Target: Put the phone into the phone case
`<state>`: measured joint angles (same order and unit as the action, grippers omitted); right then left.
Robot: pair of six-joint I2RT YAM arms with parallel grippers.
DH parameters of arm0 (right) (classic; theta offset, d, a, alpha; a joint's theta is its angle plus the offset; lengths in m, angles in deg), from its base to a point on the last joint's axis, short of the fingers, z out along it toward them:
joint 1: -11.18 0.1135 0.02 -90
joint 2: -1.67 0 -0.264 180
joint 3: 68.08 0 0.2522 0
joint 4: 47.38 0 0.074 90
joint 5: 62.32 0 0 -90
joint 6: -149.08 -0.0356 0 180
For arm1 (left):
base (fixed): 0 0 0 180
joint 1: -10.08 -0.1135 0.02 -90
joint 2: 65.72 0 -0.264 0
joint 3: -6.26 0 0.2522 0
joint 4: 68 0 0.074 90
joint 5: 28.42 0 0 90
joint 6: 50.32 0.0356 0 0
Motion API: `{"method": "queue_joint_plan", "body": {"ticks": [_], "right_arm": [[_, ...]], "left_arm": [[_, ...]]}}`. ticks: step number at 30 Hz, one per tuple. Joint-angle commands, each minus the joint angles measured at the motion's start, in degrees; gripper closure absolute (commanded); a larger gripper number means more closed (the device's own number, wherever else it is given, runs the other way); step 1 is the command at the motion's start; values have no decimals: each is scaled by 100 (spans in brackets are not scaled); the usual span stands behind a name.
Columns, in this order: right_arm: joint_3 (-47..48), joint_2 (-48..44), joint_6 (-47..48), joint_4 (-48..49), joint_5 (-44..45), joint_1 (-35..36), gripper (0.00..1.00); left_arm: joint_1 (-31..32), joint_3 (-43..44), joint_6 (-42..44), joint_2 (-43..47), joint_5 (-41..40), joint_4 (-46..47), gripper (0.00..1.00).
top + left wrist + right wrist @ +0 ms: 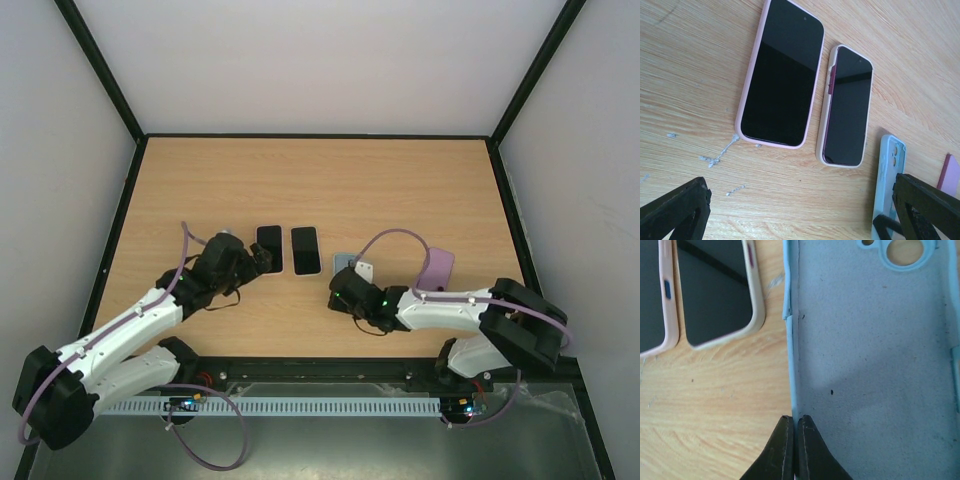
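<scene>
Two dark-screened phones lie side by side on the wooden table: one in a pink case (782, 75) (269, 247) and one in a cream case (847, 107) (306, 250). An empty light blue phone case (870, 340) (345, 264) with a grey lining lies to their right. My right gripper (794, 425) (343, 289) is shut on that case's left side wall. My left gripper (800, 215) (258, 264) is open and empty, just short of the near ends of the phones, with its fingers (675, 210) wide apart.
A purple case (436, 268) lies to the right of the blue one, and its edge shows in the left wrist view (950, 175). A small white part of my right gripper shows by the blue case. Black frame rails edge the table (320, 180).
</scene>
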<state>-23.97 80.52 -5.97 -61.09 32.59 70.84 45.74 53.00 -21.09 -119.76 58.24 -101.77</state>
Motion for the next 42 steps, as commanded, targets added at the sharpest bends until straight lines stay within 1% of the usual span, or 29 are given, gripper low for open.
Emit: {"method": "queue_joint_plan", "body": {"ticks": [1, 4, 7, 12, 13, 16, 20, 23, 28, 31, 33, 34, 38, 42], "right_arm": [[71, 170, -526, 70, -25, 413, 98], [81, 306, -786, 278, -104, 694, 98], [234, 484, -867, 277, -142, 869, 98], [294, 756, -928, 347, -348, 897, 98], [314, 789, -949, 320, -356, 898, 96], [395, 798, -1006, 112, -202, 898, 85], [670, 568, -905, -655, 514, 879, 67], [759, 295, -746, -1164, 928, 730, 54], [623, -255, -389, -1505, 1196, 89, 20], [613, -517, -88, -1752, 1366, -380, 7], [613, -651, 136, -1867, 1369, -767, 0], [599, -704, 244, -1922, 1348, -1020, 2], [584, -858, 514, -2201, 1573, -1658, 2], [463, -900, 617, -2251, 1608, -2263, 3]], "left_arm": [[-49, 200, 114, 32, -205, -264, 1], [-70, 313, 152, 15, -232, -428, 1], [-74, 326, 154, 72, -300, -517, 1], [-69, 277, 134, 131, -376, -627, 1], [-69, 296, 134, 131, -389, -661, 1], [-76, 339, 137, 132, -396, -750, 1], [-76, 344, 154, 210, -419, -792, 1], [-73, 386, 180, 305, -574, -908, 1], [-74, 402, 295, 399, -664, -1041, 0], [-83, 442, 404, 357, -583, -1083, 1], [-79, 487, 410, 315, -625, -1201, 1], [-82, 541, 434, 289, -654, -1289, 0], [-80, 741, 668, 283, -639, -1502, 1], [-81, 651, 938, 494, -433, -1290, 1]]}}
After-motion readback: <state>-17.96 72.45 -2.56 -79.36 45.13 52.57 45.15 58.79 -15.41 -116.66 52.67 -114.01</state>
